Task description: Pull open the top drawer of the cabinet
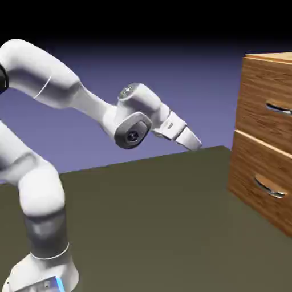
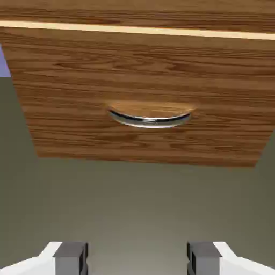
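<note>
Exterior view: beside arm, facing cabinet; hand view: closer, faces shared lower drawer.

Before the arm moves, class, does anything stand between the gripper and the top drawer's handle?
Nothing visible does. In the exterior view, only open space separates the gripper from the top drawer's handle, which sits higher, toward the exterior view's right.

At the exterior view's right, the wood-grain cabinet is seen upright, its silver-handled top drawer shut above a matching one
</note>
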Tool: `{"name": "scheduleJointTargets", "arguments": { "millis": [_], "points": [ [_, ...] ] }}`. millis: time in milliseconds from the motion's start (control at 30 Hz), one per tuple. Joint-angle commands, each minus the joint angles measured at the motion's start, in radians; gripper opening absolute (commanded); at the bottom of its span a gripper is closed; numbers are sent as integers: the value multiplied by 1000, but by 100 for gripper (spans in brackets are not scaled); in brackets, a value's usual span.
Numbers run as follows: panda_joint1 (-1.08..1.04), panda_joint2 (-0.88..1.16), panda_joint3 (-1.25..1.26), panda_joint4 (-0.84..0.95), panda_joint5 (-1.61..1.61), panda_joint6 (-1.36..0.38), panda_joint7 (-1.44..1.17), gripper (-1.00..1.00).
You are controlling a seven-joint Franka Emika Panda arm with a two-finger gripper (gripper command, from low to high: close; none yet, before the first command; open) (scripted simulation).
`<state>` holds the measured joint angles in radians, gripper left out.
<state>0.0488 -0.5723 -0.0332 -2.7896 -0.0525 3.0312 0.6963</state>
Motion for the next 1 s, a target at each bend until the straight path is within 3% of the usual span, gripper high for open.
{"name": "scheduleJointTargets", "arguments": {
  "millis": [0, 967],
  "points": [
    [31, -2, -28, 17, -44, -5, -37, 0],
    [916, -57, -826, 508, -1305, -145, -1113, 0]
  ]
}}
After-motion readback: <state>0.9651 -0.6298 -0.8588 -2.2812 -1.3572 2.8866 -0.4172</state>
